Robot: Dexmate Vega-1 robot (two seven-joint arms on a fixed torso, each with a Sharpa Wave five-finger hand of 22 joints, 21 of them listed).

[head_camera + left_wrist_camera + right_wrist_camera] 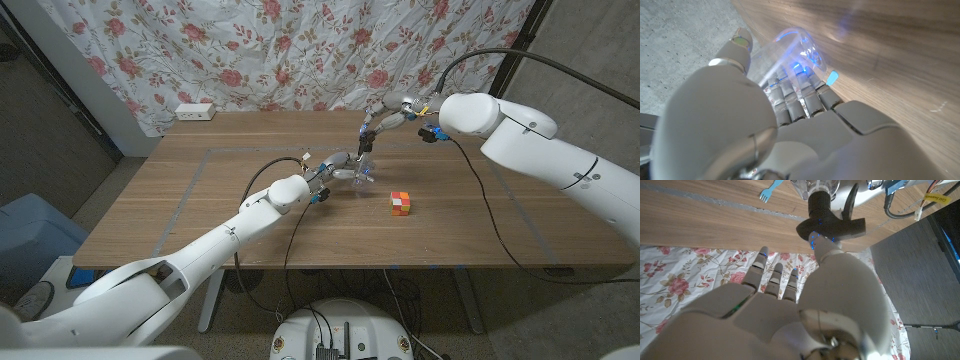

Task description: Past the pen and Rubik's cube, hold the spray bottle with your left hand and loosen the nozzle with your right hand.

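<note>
- already the holding half looks done: the left hand [338, 165] is wrapped round the clear spray bottle [362, 170], which stands near the middle of the wooden table [180, 200]; the left wrist view shows its fingers [795, 97] curled about the see-through body [795, 50]
- meanwhile the right hand [385, 118] hangs just above the bottle; in the right wrist view one fingertip [816, 242] touches the black nozzle [830, 225] while the other fingers [772, 277] stand spread apart, off it; so it seems to touch the nozzle rather than grip it, and whether a pinch has formed cannot be told
- whether the nozzle has turned at all cannot be read; the judgement is that the loosening is only at its start, the twist left to do
- the rubik's cube [401, 202] sits just beside the bottle, nearer the robot; a small light blue fork [769, 190] lies on the table by the bottle's base
</note>
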